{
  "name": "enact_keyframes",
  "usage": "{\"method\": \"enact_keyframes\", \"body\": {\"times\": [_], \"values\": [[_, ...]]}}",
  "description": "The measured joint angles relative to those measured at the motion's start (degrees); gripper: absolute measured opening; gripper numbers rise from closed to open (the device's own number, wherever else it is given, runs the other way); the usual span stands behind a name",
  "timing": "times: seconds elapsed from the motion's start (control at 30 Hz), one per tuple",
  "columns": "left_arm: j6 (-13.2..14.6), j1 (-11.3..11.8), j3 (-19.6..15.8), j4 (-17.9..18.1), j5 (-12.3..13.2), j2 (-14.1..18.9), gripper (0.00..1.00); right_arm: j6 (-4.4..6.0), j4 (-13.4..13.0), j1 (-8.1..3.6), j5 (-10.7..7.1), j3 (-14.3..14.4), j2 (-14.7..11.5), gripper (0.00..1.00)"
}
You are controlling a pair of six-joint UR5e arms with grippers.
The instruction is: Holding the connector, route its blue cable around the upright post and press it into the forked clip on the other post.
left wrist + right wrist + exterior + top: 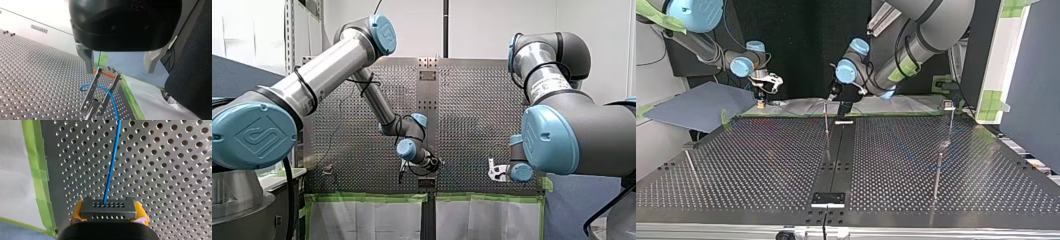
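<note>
Presently my right gripper (109, 214), at the top view's upper left, has its yellow pads clenched on the connector (108, 207). The blue cable (111, 165) runs straight ahead from it over the table. My left gripper (119, 71), fingers spread and empty, is nearer the forked clip (100, 92), with the cable looping by the prongs.

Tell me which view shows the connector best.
The right wrist view: the connector sits close, clamped between the yellow pads, with the cable leaving its face. The top view shows only a speck at my right gripper. The front view cannot resolve it; the left wrist view shows only cable.
</note>
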Motion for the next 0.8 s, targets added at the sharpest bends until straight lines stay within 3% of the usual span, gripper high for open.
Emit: {"method": "enact_keyframes", "body": {"times": [0.8], "values": [[-1.2,-0.1,-0.1,0.2,-0.2,0.0,1.0,0.45,-0.1,0.05,-1.09,0.0,0.0,0.56]]}}
